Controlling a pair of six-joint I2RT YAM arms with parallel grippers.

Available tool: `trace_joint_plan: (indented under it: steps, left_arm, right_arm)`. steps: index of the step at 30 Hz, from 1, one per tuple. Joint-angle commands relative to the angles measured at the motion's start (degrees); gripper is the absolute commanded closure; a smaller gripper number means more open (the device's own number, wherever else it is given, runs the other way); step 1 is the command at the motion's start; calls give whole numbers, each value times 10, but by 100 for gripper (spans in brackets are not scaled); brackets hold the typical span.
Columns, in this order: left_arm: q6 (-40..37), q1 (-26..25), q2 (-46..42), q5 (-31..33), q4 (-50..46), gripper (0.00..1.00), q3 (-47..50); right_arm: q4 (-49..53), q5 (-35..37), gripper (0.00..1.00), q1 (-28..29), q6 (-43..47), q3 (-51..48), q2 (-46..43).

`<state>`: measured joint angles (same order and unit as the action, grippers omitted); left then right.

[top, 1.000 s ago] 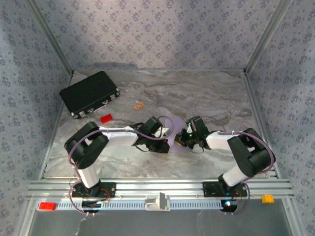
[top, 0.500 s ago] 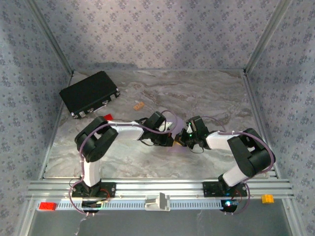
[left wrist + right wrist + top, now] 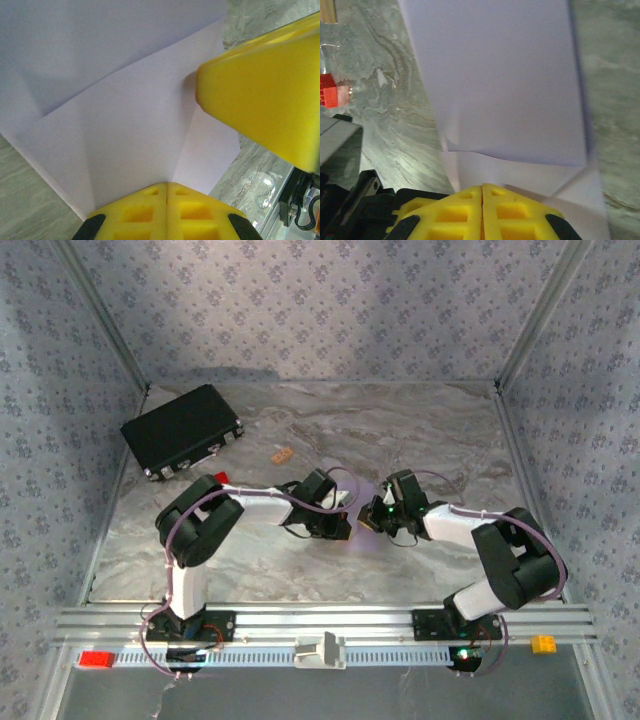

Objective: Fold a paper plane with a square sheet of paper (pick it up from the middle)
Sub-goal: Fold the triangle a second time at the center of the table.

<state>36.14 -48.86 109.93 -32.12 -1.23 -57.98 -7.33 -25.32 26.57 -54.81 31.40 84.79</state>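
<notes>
The square sheet of paper (image 3: pixel 352 536) is pale lilac and lies on the marble table between the two arms, mostly hidden under them. Close up, the sheet (image 3: pixel 125 125) shows folded flaps and a crease running to my left gripper (image 3: pixel 166 186). That gripper is shut, its tip down on the paper. My right gripper (image 3: pixel 482 189) is also shut, its tip resting on the sheet (image 3: pixel 505 90) below a folded-over flap. From above, the left gripper (image 3: pixel 340 518) and right gripper (image 3: pixel 372 518) nearly meet. The right gripper's yellow finger (image 3: pixel 265 100) looms beside the left one. The paper plane is the part-folded sheet.
A black case (image 3: pixel 182 430) lies at the back left. Near it are a small red block (image 3: pixel 218 478) and a small tan block (image 3: pixel 282 454). Patterned walls close in the table on three sides, and a metal rail (image 3: pixel 320 620) runs along the near edge.
The left gripper has slid to the right over the paper, closer to the right gripper, and its elbow has swung in. The right gripper has shifted slightly.
</notes>
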Motion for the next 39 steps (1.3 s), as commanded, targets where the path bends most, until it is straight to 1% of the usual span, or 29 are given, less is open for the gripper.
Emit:
trace_joint_plan:
  steps: [1,4,7,10,13,17,21,26,29,31,34,36,39]
  left_arm:
    - [1,-1,2,27,-45,100,25]
    - [2,1,-1,27,-40,100,28]
    - [3,2,0,24,-36,100,30]
    - [5,5,4,20,-36,100,29]
    - [7,7,5,18,-33,100,32]
    - [8,7,4,17,-30,100,34]
    - [10,8,3,16,-27,100,35]
    - [9,7,0,16,-26,100,36]
    - [9,8,-2,16,-24,100,37]
    - [9,8,-2,15,-20,100,37]
    - [11,7,-5,13,-16,100,38]
    - [11,7,-7,12,-14,100,37]
    - [13,8,-10,9,-12,100,33]
  right_arm:
    - [-4,-4,91,17,8,7,13]
    - [-10,-1,93,20,6,-3,41]
    - [-39,-5,93,4,-4,-25,55]
    - [-38,-6,93,-23,2,-31,47]
    - [-7,-5,93,-59,29,-20,40]
    - [0,-23,93,-113,58,-15,44]
    - [-6,-55,93,-142,66,-7,44]
    - [18,-45,92,-133,63,5,-20]
    - [13,-40,91,-105,50,3,-37]
    - [4,-37,90,-75,42,2,-33]
    - [-22,-52,91,-43,15,0,-9]
    - [-44,-51,91,-32,1,-6,4]
    - [-38,-43,93,-26,8,-1,29]
